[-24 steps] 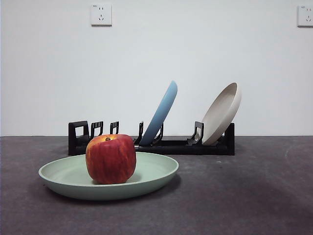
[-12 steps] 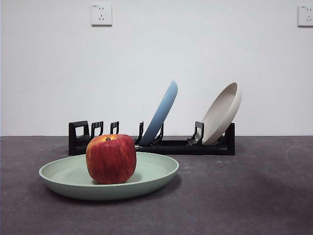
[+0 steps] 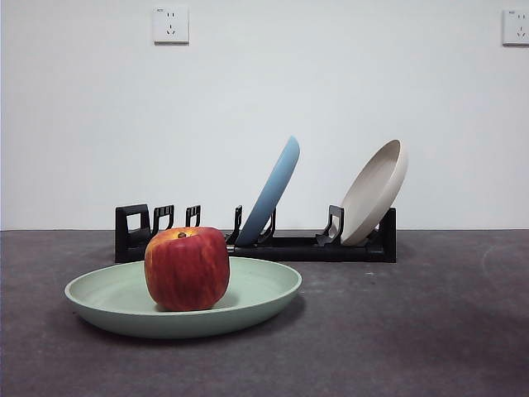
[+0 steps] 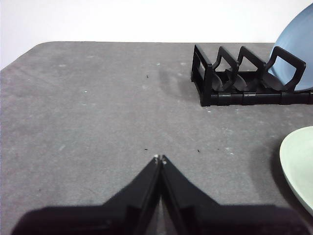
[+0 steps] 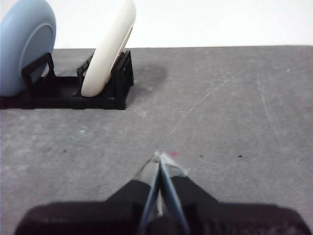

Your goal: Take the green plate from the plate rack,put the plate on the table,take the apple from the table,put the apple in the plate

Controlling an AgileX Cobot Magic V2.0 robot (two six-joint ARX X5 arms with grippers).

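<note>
Streaked red apple point(image 3: 187, 268) resting in the matte mint-green round plate point(image 3: 264, 289) on the dark grey bench point(image 3: 413, 331)
Task looks finished: left pincer point(image 4: 160, 158) and right pincer point(image 5: 159, 156), both closed and empty, should hold clear

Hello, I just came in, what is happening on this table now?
Nothing is being handled at the moment. The apple sits in the green plate, which lies flat on the table in front of the plate rack. A blue plate and a beige plate lean in the rack. The left gripper and the right gripper are both shut, empty, and hang over bare table away from the apple.
</note>
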